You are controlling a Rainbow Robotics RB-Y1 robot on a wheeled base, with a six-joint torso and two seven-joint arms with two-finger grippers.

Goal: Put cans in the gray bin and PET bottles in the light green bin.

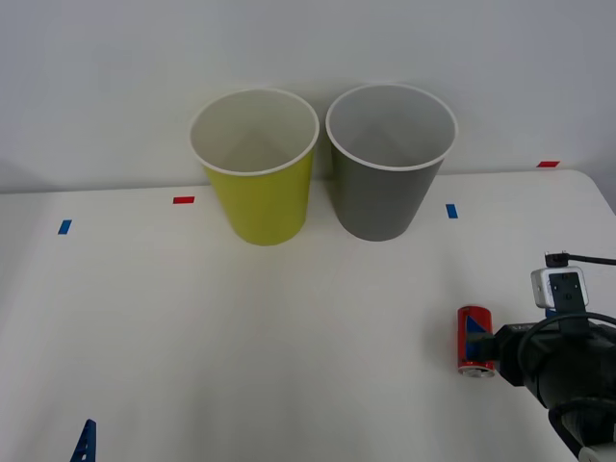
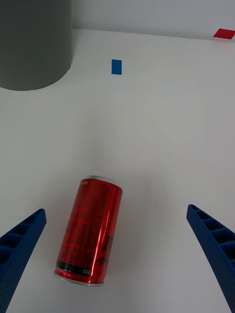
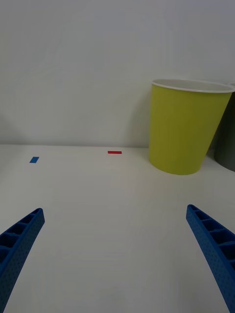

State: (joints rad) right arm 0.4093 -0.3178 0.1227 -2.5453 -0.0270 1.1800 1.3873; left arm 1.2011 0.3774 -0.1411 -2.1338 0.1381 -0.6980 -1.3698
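Can (image 2: 89,232) lying on our bench (image 1: 289,337), our right tool (image 2: 117,254) wide open astride it, holding nothing, left tool (image 3: 115,254) open, empty, green bin (image 1: 258,168) beside gray bin (image 1: 388,164).

gray bin (image 2: 34,44) cropped to lower wall, left tool (image 1: 85,443) mostly cut off, can (image 1: 474,341) partly hidden by arm

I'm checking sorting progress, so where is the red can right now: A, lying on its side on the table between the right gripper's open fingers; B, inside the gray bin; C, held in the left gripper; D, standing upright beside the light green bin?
A: the red can lies on the table between the right gripper and its spread fingers.
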